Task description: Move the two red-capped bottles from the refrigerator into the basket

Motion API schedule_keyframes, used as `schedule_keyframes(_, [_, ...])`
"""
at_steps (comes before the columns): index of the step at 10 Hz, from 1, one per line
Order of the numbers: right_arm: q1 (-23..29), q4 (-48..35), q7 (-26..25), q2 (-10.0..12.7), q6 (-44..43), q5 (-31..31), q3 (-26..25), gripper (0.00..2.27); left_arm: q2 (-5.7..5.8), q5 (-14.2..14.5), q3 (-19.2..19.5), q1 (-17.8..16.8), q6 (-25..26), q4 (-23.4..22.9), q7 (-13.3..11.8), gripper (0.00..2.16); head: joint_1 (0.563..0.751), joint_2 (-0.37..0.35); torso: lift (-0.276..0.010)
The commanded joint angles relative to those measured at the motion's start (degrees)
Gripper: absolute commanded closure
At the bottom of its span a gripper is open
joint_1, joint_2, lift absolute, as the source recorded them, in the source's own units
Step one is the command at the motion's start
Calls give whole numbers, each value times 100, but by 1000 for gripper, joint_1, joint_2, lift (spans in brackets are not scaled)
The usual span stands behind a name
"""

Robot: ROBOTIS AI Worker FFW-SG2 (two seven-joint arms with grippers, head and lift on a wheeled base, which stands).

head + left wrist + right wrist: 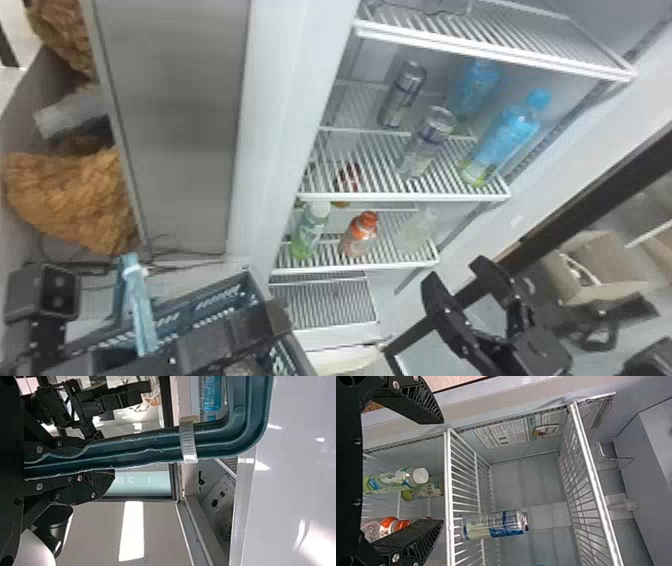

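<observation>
Basket handle (141,312) is clamped in left gripper (148,353) fingers; right gripper (456,272) fingers spread, gap open; red-capped bottle (360,236) set behind shelf edge (355,267).

I can't read any word for certain. Ahead of my right claw (457,275), past its tips, printed labels (504,433) with fine lines sit on the refrigerator wall, and the can (494,525) carries small print. Nearer that claw, characters mark the labels of the white-capped bottle (391,478), the green bottle (425,490) and the red-capped bottle (379,529). Off to its left, the basket (292,350) bears pale lettering.
</observation>
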Motion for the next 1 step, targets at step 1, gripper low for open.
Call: schedule_keyframes(1, [-11,0,0,0,8,10,0,121,-9,0,25,16,0,0,0,1205,695,-350,0])
